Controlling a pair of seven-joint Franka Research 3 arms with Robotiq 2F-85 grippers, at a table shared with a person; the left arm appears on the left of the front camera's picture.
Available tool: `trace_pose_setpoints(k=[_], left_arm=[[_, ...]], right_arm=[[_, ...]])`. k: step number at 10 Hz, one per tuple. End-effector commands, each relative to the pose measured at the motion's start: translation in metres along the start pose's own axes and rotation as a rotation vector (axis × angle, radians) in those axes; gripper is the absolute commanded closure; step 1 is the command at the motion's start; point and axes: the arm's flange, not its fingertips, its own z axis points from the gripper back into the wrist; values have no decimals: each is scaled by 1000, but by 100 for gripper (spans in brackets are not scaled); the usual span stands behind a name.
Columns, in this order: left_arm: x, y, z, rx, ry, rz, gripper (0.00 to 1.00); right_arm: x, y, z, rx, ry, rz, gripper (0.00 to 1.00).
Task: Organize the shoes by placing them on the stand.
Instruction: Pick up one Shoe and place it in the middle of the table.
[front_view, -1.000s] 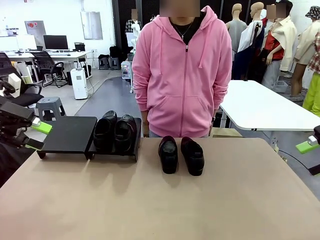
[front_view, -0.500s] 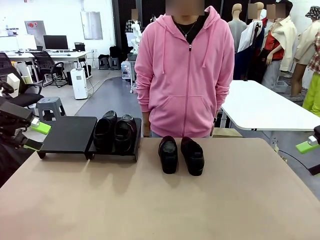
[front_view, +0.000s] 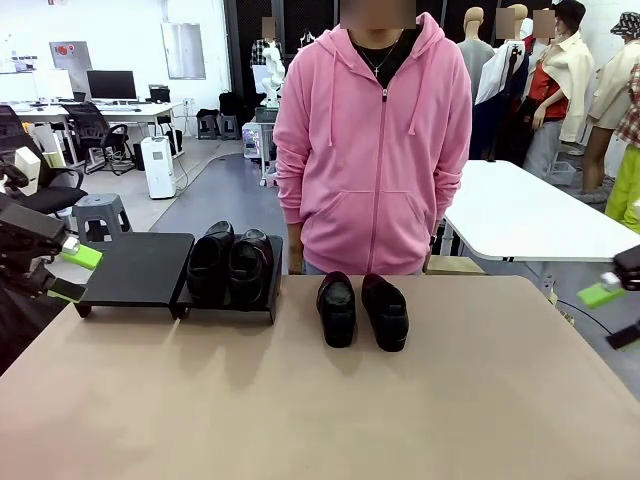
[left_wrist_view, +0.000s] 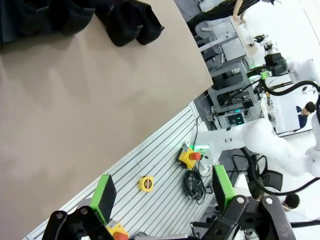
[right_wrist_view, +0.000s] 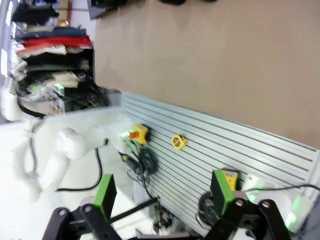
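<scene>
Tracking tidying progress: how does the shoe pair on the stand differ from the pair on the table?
The stand pair sits raised on the right platform; the table pair lies on bare tabletop. The stand pair is left of the person; the table pair directly before them. Both are glossy black, side by side.

Table (front_view: 300, 400): tan matte top. Directly on it: 1 stand (front_view: 140, 265), 2 black platforms side by side, at far-left edge; 2 black glossy shoes (front_view: 337, 308), side by side, far centre, just right of stand.
</scene>
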Motion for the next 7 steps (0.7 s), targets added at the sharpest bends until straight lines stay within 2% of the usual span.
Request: trace_pose_setpoints(k=[1, 2, 4, 5, 6, 7], left_arm=[[1, -2, 2, -14, -3, 3, 0], [1, -2, 2, -14, -3, 3, 0], [1, -2, 2, -14, -3, 3, 0], [1, -2, 2, -14, -3, 3, 0], [1, -2, 2, -14, -3, 3, 0], [1, -2, 2, -14, -3, 3, 0]], right_arm=[[102, 90, -56, -196, 145, -6, 0], [150, 131, -111, -304, 164, -74, 0], [192, 181, -205, -533, 64, -127, 0], [197, 190, -237, -655, 18, -132, 0], [194, 190, -249, -710, 4, -134, 0], [178, 186, -243, -695, 68, -121, 0]])
